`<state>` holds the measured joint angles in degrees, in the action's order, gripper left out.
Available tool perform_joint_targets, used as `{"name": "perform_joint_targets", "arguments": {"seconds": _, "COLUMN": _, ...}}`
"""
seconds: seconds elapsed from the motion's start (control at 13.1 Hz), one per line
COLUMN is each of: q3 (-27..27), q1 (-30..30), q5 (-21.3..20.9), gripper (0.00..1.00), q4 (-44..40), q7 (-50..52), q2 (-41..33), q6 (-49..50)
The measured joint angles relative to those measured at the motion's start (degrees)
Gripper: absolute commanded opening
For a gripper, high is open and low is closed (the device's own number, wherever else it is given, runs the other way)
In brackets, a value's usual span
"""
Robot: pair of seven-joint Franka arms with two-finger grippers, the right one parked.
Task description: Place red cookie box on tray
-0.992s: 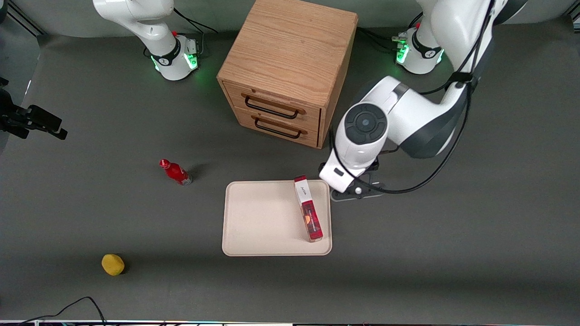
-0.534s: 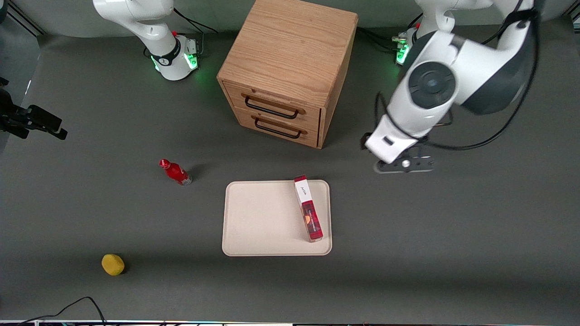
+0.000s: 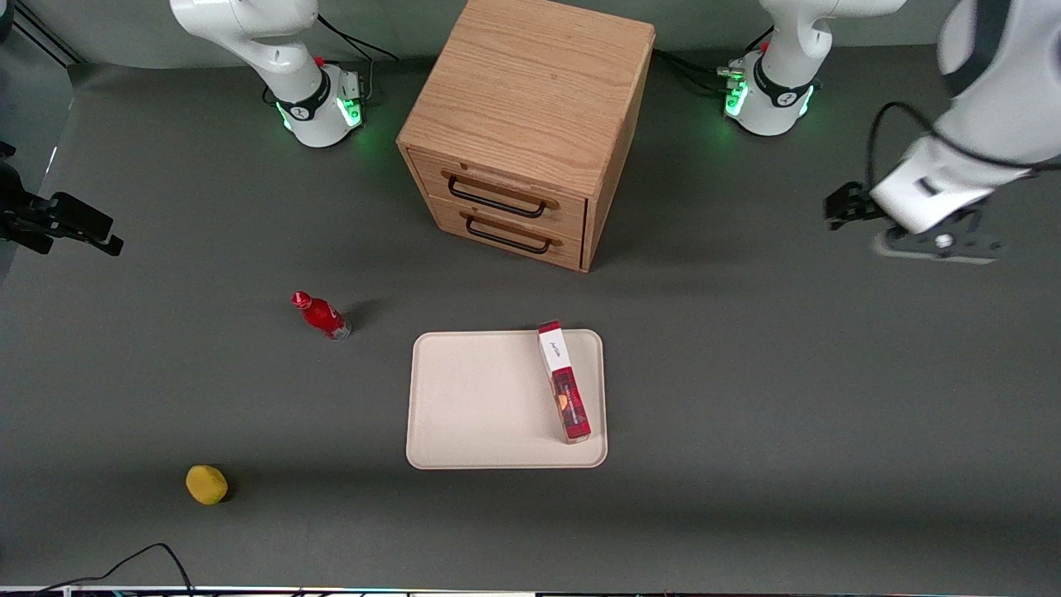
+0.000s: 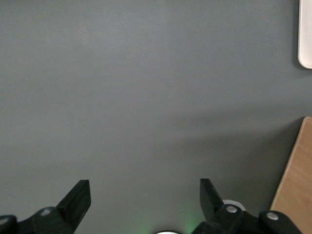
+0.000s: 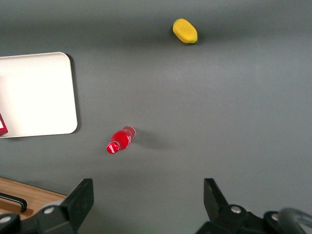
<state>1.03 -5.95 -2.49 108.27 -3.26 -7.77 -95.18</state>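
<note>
The red cookie box [image 3: 564, 381] lies flat on the cream tray [image 3: 481, 406], along the tray's edge toward the working arm's end, its white end panel farther from the front camera. A sliver of the box [image 5: 2, 126] and part of the tray [image 5: 39, 92] show in the right wrist view. My left gripper [image 3: 920, 217] hangs above bare table far toward the working arm's end, well apart from the tray. In the left wrist view the gripper [image 4: 145, 192] is open and empty over grey table, with a corner of the tray [image 4: 306, 34] at the frame's edge.
A wooden two-drawer cabinet [image 3: 530, 124] stands farther from the front camera than the tray; its side shows in the left wrist view [image 4: 295, 185]. A small red bottle [image 3: 322, 315] and a yellow lemon-like object [image 3: 206, 484] lie toward the parked arm's end.
My left gripper has moved away from the tray's edge, sideways toward the working arm's end and farther from the front camera. The cookie box has stayed on the tray.
</note>
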Motion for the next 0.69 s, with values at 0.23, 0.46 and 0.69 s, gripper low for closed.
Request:
{"name": "perform_joint_targets", "arguments": {"seconds": 0.23, "q3": 3.1, "q1": -0.2, "q5": -0.3, "gripper": 1.00, "q4": 0.4, "q7": -3.7, "q2": -2.7, "q6": 0.9}}
{"name": "perform_joint_targets", "arguments": {"seconds": 0.46, "q3": 5.1, "q1": -3.1, "q5": -1.3, "gripper": 1.00, "q4": -1.1, "q7": -3.5, "q2": -2.0, "q6": 0.4}}
{"name": "perform_joint_targets", "arguments": {"seconds": 0.69, "q3": 4.5, "q1": -0.8, "q5": -1.3, "gripper": 1.00, "q4": -6.0, "q7": -1.7, "q2": 2.2, "q6": 0.3}}
